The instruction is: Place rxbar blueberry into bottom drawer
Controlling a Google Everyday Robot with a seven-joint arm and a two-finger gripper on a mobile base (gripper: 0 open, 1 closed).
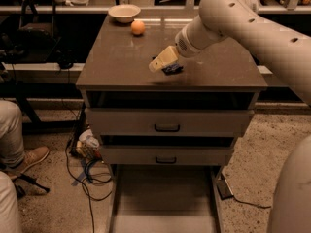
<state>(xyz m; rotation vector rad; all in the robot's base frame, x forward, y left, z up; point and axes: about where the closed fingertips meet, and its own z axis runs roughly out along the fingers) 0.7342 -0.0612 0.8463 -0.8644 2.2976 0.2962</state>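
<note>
Rxbar blueberry: small flat bar in dark blue wrapper, lying on the desk top, approx. centred left to right, nearer the front edge. Its left end is partly hidden by the gripper, which sits just over it. Bottom drawer: lowest of 3, pulled out toward the camera, w/ plain grey-beige floor & low side walls.

Arm, single, pale: reaches in from the upper right, wrist angled down and leftward, hand low over the worktop near its middle.
</note>
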